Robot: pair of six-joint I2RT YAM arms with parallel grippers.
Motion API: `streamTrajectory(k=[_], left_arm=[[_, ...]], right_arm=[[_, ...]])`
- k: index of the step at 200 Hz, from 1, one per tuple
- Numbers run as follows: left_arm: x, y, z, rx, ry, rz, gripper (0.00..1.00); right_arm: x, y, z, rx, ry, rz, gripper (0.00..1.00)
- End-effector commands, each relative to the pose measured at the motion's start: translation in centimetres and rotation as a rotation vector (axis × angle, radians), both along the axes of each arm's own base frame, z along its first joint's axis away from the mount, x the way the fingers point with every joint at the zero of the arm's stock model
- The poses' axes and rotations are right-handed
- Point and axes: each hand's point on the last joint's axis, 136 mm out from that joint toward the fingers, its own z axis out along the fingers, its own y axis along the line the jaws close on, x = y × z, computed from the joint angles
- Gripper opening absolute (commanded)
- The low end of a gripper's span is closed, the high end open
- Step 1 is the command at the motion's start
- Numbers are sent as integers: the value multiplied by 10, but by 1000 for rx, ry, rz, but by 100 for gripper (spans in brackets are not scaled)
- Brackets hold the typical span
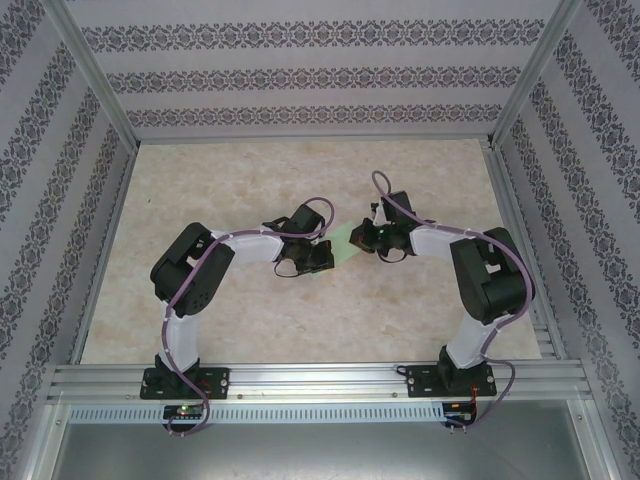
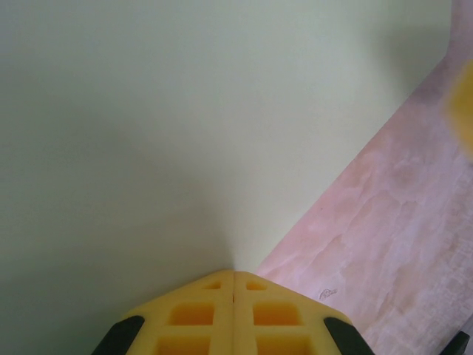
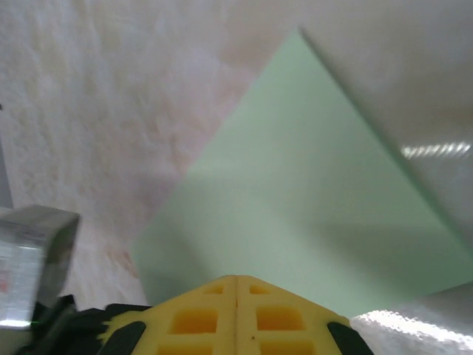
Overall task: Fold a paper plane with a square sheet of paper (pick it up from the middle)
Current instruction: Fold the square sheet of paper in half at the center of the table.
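The square sheet of paper, pale mint green, lies between my two grippers at the table's middle. In the left wrist view the sheet spreads wide, and a faint crease runs down to the fingertips of my left gripper, which is shut on the paper's edge. In the right wrist view the paper is a creased wedge pointing away. My right gripper is shut with its tips down on the wedge's near edge, which they hide. From above, the left gripper and right gripper face each other.
The tabletop is a pale marbled board inside patterned walls, with an aluminium rail along the near edge. A blurred yellow finger of the right gripper shows at the left wrist view's right border. Grey blurred arm parts show to the left of the wedge.
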Motion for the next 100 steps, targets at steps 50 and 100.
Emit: streamTrajectory(k=[50,100], left_arm=[[-3,-9,9,-48,-60,-80,4],[15,-30,31,-115,-203,-182,6]], right_arm=[[-4,-1,-33,-30,76,-34,0],[-14,-7,-51,-58,126,-44,0]])
